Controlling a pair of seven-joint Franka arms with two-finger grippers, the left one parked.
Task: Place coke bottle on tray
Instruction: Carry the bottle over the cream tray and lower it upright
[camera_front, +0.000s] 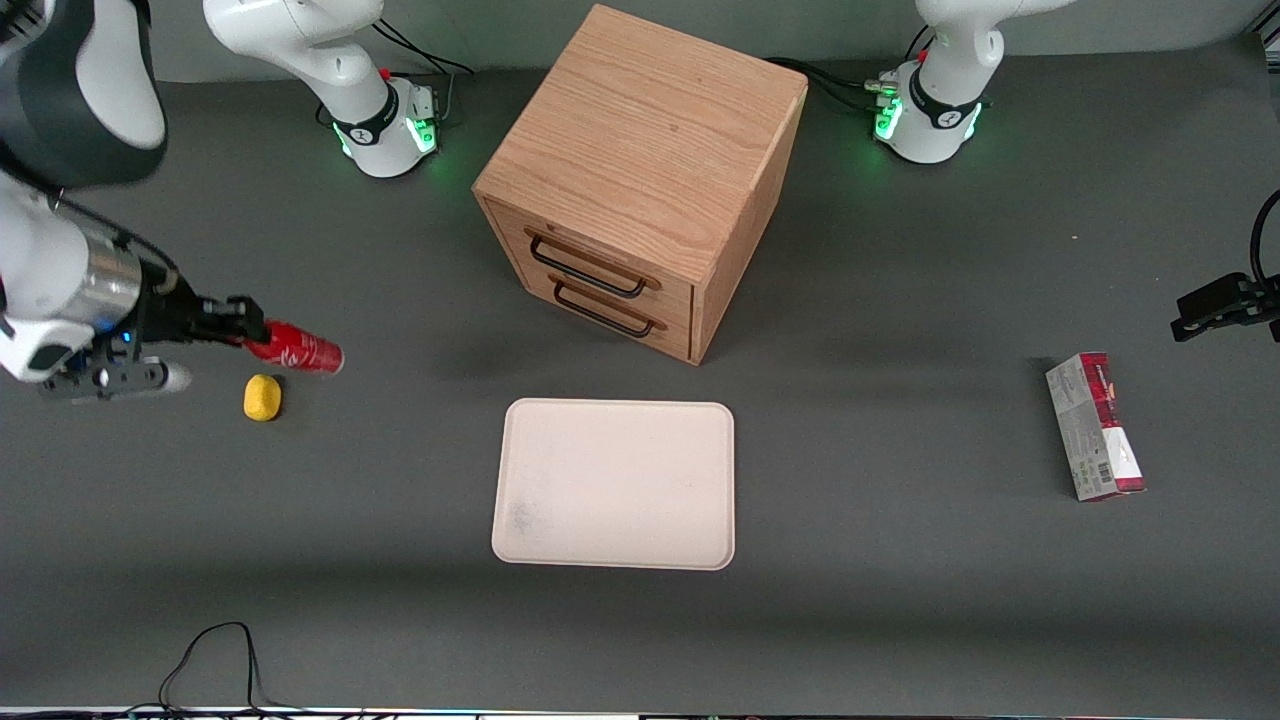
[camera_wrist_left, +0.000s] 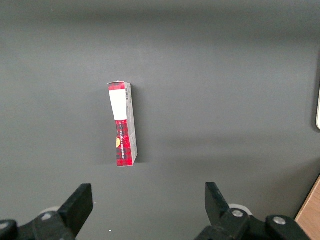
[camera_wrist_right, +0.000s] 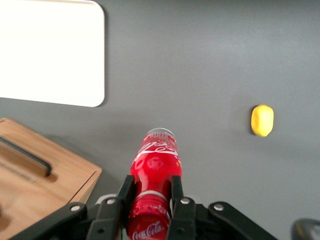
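At the working arm's end of the table, gripper (camera_front: 250, 330) is clamped on the coke bottle (camera_front: 297, 349), held upright near its cap; tray (camera_front: 615, 483) well apart. Risk: glossy bottle slips or pivots mid-carry.

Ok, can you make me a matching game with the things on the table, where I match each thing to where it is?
Things:
1. coke bottle
2. tray
3. yellow ball
4. red-and-grey carton

Places:
A. lying toward the parked arm's end of the table
B. held in the claw toward the working arm's end, hanging upright
C. flat on the table in front of the wooden drawer cabinet
D. on the table beside the claw, nearer the front camera than the bottle

Pairs: 1-B, 2-C, 3-D, 4-A
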